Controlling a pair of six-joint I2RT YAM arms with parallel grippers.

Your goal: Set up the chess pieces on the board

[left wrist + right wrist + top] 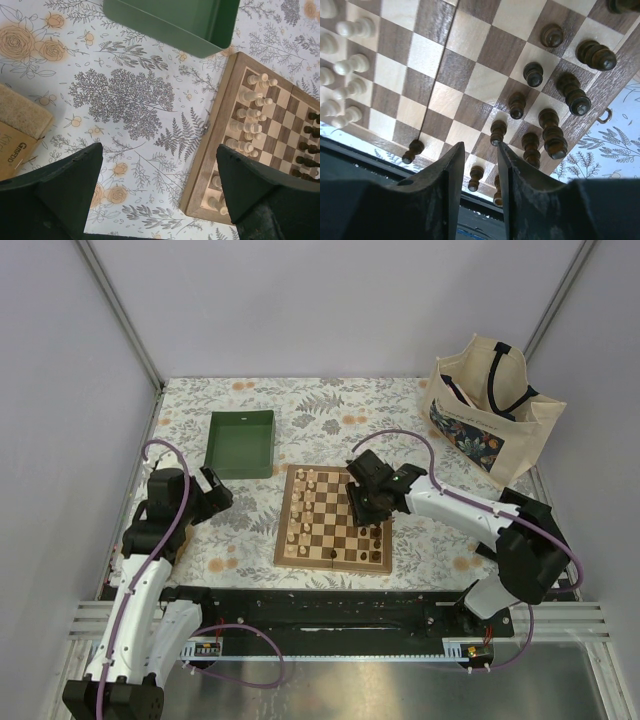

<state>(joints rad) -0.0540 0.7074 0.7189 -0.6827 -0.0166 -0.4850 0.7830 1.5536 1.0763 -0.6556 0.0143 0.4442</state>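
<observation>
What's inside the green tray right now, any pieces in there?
Top view: the green tray shows only its bare green floor, with nothing lying in it. Its near wall may hide a thin strip, and the left wrist view shows mostly the outside.

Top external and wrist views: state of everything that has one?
board: unfolded, lying flat
pale pieces: standing, left side of board
dark pieces: standing, mostly right side
green tray: empty
tote bag: upright, mouth open
left gripper: open wide, empty
right gripper: narrowly open, empty, over dark pieces
</observation>
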